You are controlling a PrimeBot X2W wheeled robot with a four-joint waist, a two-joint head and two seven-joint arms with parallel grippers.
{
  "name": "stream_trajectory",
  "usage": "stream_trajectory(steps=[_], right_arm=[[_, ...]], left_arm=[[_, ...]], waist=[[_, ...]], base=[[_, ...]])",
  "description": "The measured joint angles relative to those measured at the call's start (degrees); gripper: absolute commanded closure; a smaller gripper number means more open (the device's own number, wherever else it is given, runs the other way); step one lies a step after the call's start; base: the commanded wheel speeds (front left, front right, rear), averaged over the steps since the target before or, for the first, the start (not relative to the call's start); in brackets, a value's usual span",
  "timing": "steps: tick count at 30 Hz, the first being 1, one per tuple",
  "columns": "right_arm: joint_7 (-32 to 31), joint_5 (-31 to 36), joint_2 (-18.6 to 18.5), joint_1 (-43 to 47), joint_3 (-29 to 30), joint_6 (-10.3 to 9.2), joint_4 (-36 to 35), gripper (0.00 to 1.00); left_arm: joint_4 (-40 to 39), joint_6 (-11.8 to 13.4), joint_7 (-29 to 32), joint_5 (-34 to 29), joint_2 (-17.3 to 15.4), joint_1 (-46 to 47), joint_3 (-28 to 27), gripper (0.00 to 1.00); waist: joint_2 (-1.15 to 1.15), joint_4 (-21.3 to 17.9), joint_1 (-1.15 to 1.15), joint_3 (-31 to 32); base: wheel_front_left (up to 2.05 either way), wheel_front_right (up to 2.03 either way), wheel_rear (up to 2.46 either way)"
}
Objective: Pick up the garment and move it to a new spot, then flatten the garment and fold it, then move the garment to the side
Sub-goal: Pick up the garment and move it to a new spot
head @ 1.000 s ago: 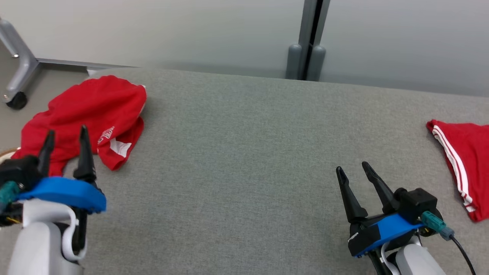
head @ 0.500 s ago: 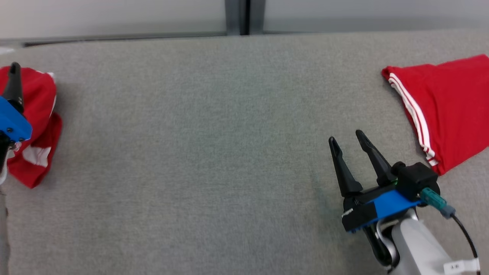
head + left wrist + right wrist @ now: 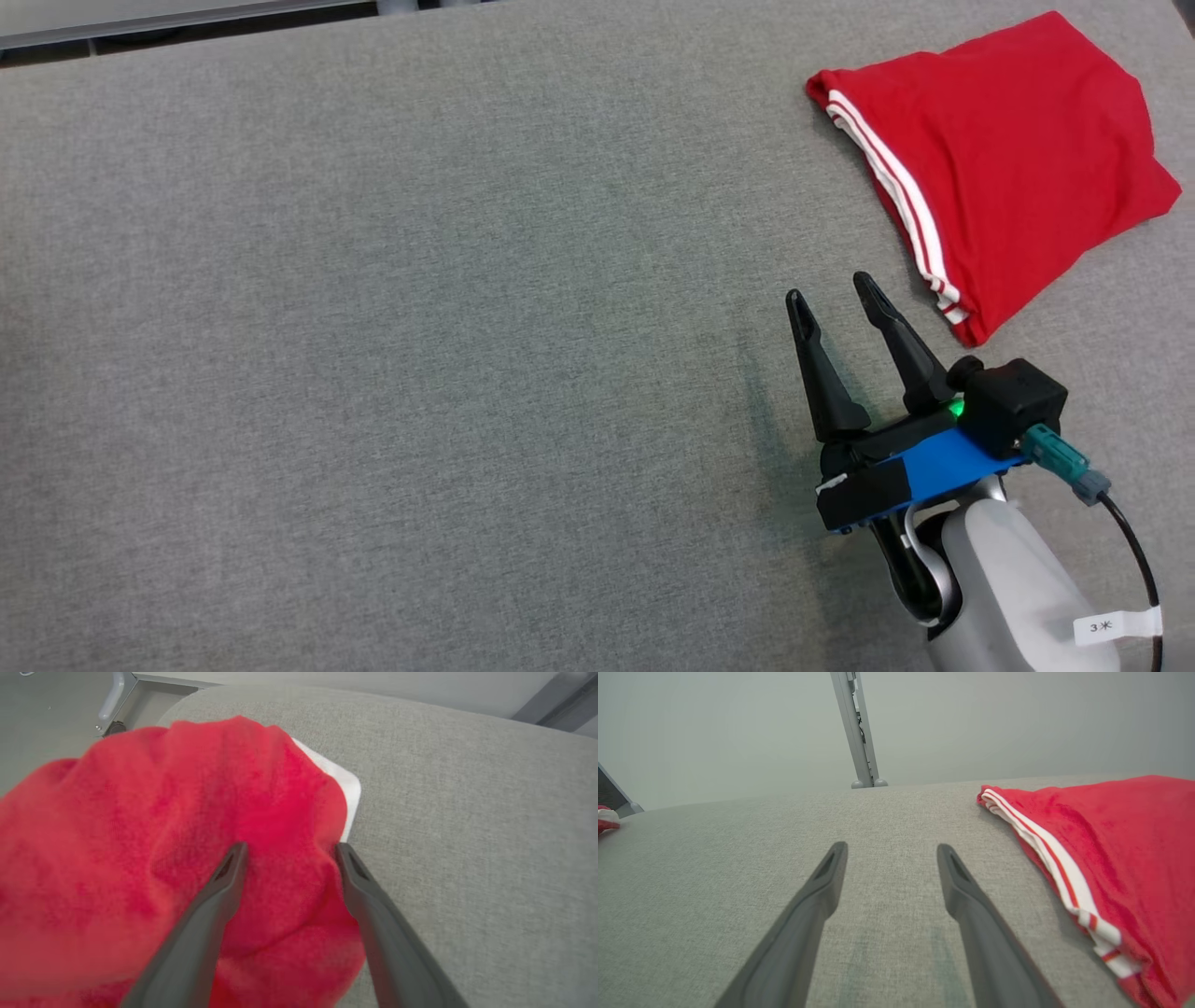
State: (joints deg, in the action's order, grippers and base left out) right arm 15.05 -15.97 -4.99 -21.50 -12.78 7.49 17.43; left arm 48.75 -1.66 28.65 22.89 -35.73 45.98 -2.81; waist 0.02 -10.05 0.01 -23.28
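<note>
**Garment heap straddled by the spread left jaws**

Grasping is judged to fall to the left gripper [image 3: 290,848]. In the left wrist view its jaws are spread wide and nothing is held. One finger is set on each side of a raised fold at the near right edge of the crumpled red garment [image 3: 140,835]. Whether the fingertips press into the cloth or hang just above it cannot be told.

The bulk of the heap is spread away to the left of the fingers in that view, and no clear long axis can be made out. A white patch [image 3: 348,788] is seen at its far right edge.

The right gripper [image 3: 829,287] is also open and empty, and is held over bare surface. A folded red garment [image 3: 1008,159] with white stripes lies near it, ahead and to its right. The crumpled heap lies well apart from this gripper.

Both pieces are borne by a grey padded table [image 3: 420,327], and the heap sits by a rounded corner of it. Beyond the table a pale wall [image 3: 714,728], a metal post [image 3: 857,732] and a caster leg [image 3: 114,700] are seen.
</note>
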Motion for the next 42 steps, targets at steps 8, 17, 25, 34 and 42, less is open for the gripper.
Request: stream_trajectory(steps=[8,17,25,34,42], right_arm=[[0.0,-0.4,0.2,0.0,0.4,0.00,0.4,0.00],[0.0,-0.5,0.2,-0.8,-0.5,0.00,0.7,0.00],[0.0,-1.2,0.3,0.9,-0.3,0.00,1.5,0.00],[0.0,-2.2,0.6,5.0,0.1,0.00,3.2,0.00],[0.0,-2.6,0.4,8.0,1.0,0.00,3.6,0.00]], left_arm=[[6.1,0.0,0.0,-0.7,0.2,-0.6,1.8,0.87],[7.6,-1.4,-2.2,-0.8,1.1,0.7,3.2,1.00],[6.2,-4.0,-6.2,-2.5,1.4,2.4,7.0,1.00],[-2.8,-5.6,-7.1,-4.0,3.4,3.8,16.6,1.00],[-21.5,-5.8,-3.5,5.2,4.9,1.2,24.6,1.00]], waist=[[0.00,-0.5,-0.01,0.4],[0.00,1.8,0.00,0.8],[-0.02,3.8,-0.02,7.8],[-0.03,4.7,-0.03,16.7],[-0.03,3.9,-0.02,21.5]], base=[[0.00,0.00,0.00],[0.00,0.00,0.00],[0.00,0.00,0.00],[0.00,0.00,0.00],[0.00,0.00,0.00]])
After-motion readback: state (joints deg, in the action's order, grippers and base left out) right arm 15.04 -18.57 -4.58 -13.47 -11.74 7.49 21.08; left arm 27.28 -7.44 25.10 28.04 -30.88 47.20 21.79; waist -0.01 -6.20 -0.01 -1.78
